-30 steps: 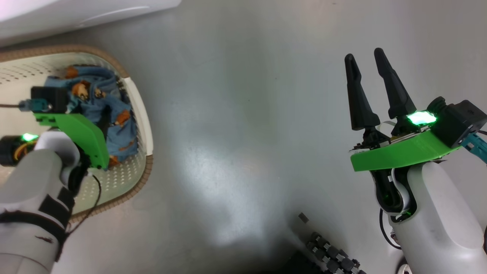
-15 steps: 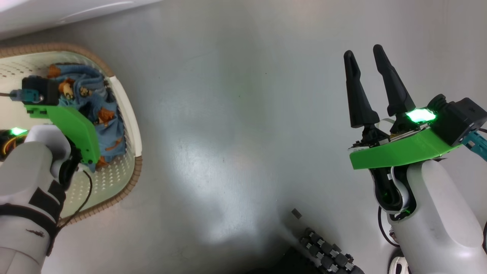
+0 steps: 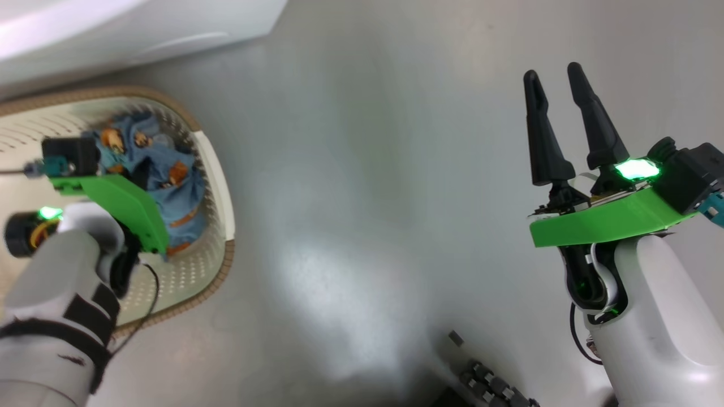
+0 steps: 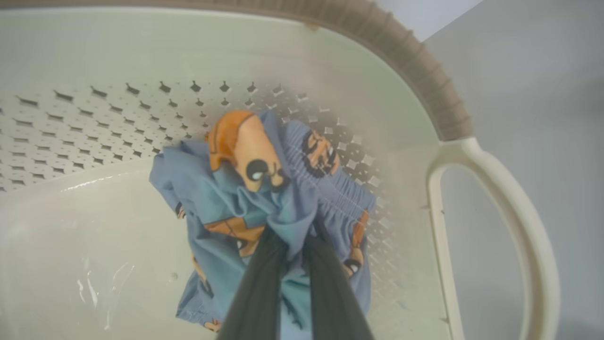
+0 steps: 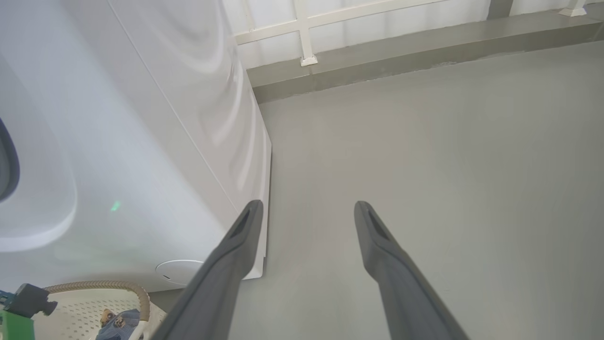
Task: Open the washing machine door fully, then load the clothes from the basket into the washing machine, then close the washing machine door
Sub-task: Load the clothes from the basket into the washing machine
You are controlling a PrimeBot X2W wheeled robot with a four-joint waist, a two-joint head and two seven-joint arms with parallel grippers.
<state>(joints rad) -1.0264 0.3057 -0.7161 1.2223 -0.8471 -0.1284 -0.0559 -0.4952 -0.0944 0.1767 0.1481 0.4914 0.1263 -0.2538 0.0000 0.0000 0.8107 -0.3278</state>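
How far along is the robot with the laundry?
Done: whether the door is open, I cannot tell. In hand: the left pincer is shut on the blue clothes, lying in the basket. Left: carry them to the washing machine, then close its door.

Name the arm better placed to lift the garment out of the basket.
Left. The left hand is shut on the blue bear-print garment inside the basket, ready to lift. The right hand stands open over the floor, apart from the basket.

No legible text, label or number anywhere
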